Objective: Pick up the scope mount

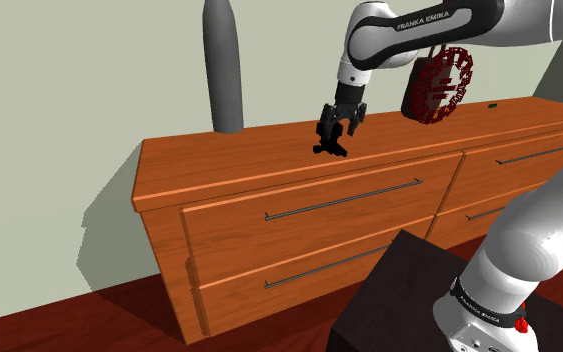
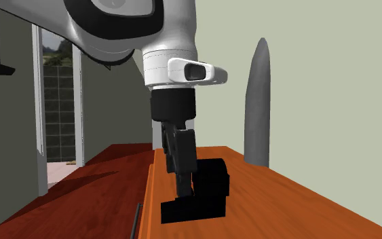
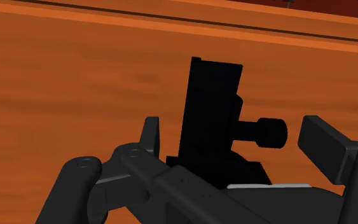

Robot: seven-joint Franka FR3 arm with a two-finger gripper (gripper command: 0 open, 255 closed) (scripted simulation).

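Observation:
The scope mount [image 1: 331, 148] is a small all-black block with a side knob, standing on the wooden dresser top [image 1: 229, 160] near its front edge. My gripper [image 1: 337, 132] comes down on it from above. In the wrist view the mount [image 3: 210, 108] stands between the two fingers of the gripper [image 3: 234, 130], with a gap on each side; the knob [image 3: 269, 132] points at one fingertip [image 3: 320, 137] without touching it. In the second exterior view the gripper [image 2: 181, 166] overlaps the mount [image 2: 209, 197] from the side. The gripper is open.
A tall grey bullet-shaped vase [image 1: 223, 65] stands at the back of the dresser by the wall. A dark red round wire object [image 1: 441, 85] stands further along, behind the arm. Drawer fronts with bar handles [image 1: 344, 198] face the stand. A doorway [image 2: 60, 108] opens beyond the dresser's end.

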